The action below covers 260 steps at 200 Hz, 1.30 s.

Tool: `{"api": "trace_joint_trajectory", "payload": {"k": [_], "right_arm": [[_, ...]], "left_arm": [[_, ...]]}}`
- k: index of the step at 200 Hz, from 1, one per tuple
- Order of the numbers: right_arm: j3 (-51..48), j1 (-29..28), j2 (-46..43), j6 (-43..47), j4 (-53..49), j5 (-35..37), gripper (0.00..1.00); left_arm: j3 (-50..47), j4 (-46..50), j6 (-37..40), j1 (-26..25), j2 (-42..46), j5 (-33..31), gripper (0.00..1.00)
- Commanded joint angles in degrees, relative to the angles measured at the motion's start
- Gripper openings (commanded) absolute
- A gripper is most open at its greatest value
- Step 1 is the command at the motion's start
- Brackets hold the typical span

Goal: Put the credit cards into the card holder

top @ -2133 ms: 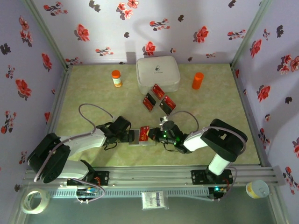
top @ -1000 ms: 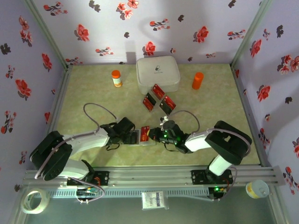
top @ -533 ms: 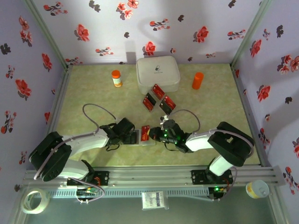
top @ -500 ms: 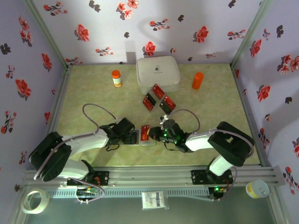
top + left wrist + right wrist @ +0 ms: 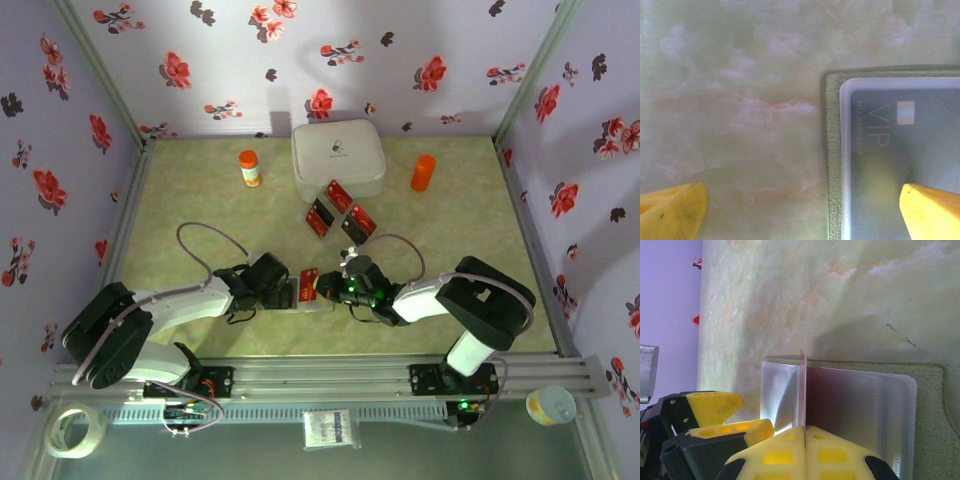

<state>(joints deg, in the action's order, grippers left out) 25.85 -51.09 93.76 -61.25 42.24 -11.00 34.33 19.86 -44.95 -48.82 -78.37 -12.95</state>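
- Left gripper [image 5: 802, 202]: fingers spread wide, one tip resting over the olive-green fabric card holder [image 5: 832, 165], apparently to pin it flat.
- The holder lies open just ahead of both grippers. A dark grey VIP card [image 5: 890, 165] sits in its clear sleeve [image 5: 855, 400].
- Right gripper [image 5: 804, 432]: pressed together on a thin red plastic credit card [image 5: 802, 385], held edge-on over the sleeve for insertion.
- Three loose red cards [image 5: 340, 210] wait beyond the right gripper.

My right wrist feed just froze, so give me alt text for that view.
The right gripper, shut, pinches a red credit card seen edge-on, its free end over the clear pocket of the open card holder. The olive-edged holder lies flat on the pale green table; whether the card has entered the pocket is unclear.
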Motion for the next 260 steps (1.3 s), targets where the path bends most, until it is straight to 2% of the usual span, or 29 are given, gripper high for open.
{"api": "trace_joint_trajectory", "payload": {"k": [1, 80, 153, 260], "right_arm": [[0.0, 0.2, 1.3, -0.7, 2.3, -0.8, 0.0], [-0.7, -0.3, 1.4, -0.3, 0.5, -0.9, 0.0], [1.4, -1.2, -0.4, 2.2, -8.5, -0.1, 0.0], [1.1, -2.1, -0.1, 2.3, -9.0, 0.4, 0.0]], "left_arm": [[-1.7, 2.3, -1.6, -0.3, -0.4, 0.0, 0.99], [-1.7, 2.6, -1.8, -0.5, 0.0, 0.0, 0.99], [-1.3, 2.8, -1.6, -0.6, 0.0, 0.0, 0.99], [-1.0, 2.8, -1.6, -0.7, -0.3, -0.1, 0.99]]}}
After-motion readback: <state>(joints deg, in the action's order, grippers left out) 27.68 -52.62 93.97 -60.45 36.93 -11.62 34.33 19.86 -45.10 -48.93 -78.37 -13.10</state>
